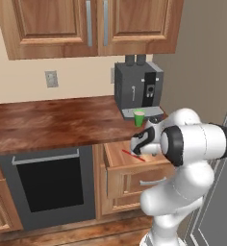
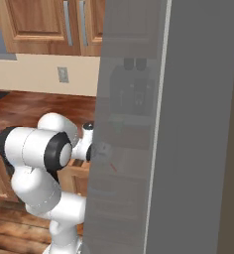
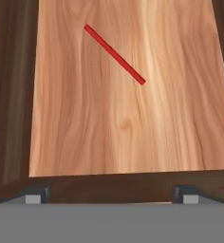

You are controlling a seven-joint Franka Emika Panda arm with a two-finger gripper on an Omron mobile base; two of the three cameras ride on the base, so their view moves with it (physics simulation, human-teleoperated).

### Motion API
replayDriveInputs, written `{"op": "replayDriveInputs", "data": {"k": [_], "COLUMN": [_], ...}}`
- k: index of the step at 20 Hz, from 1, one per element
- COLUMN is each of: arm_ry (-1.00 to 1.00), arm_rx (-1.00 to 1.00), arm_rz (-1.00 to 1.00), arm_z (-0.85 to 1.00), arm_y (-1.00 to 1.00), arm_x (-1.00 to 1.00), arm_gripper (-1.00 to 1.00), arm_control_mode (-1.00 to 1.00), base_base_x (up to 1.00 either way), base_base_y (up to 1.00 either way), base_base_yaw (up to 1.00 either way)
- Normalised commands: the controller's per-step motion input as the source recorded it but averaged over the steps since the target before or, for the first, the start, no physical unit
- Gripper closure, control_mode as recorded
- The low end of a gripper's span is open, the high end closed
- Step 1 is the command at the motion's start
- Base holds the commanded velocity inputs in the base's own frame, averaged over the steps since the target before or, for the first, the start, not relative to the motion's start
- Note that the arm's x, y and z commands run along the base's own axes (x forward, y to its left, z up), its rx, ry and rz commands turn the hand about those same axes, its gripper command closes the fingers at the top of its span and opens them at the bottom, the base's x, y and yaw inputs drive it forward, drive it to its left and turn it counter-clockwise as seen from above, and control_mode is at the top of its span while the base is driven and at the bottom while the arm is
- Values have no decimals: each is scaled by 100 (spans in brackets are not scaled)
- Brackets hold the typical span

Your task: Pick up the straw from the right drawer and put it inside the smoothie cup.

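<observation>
No brand, label or writing can be read on anything here. Nearest the base, the white arm with its smooth rounded shells and dark joint bands folds forward at the elbow, and its wrist reaches out over the pulled-out right drawer (image 1: 130, 166), a light-brown wooden box with a raised-panel front and a curved silver bar handle. In the hand view the gripper (image 3: 112, 195) looks straight down into the drawer with its two small dark tips set wide apart near the drawer's near wall, and nothing lies between them. The straw (image 3: 115, 54), a thin straight red stick, lies flat and diagonal on the pale grained floor of the drawer, well clear of the tips and of the drawer's dark side walls; it also shows as a short red line (image 1: 133, 155) from the left base view. Left of the drawer sits a black-fronted oven (image 1: 49, 182) with a long silver handle. Above, on the dark reddish wood counter (image 1: 53, 122), the smoothie cup (image 1: 139, 118), small, bright green and tapered, stands upright just in front of the boxy dark grey coffee machine (image 1: 137, 89). Farthest up hang wooden wall cabinets (image 1: 94, 26).
</observation>
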Motion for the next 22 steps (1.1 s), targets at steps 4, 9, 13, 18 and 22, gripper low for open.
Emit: {"op": "replayDriveInputs", "data": {"k": [4, 9, 13, 18, 22], "arm_ry": [2, 4, 5, 10, 12], "arm_rx": [0, 0, 0, 0, 0], "arm_rz": [0, 0, 0, 0, 0], "arm_z": [-40, -42, -37, -30, -23], "arm_y": [-4, -6, -7, -8, -10], "arm_x": [27, 21, 16, 1, -20], "arm_gripper": [-100, -100, -100, -100, -100], "arm_control_mode": [-100, -100, -100, -100, -100], "base_base_x": [0, 0, 0, 0, 0], "base_base_y": [0, 0, 0, 0, 0], "base_base_yaw": [0, 0, 0, 0, 0]}}
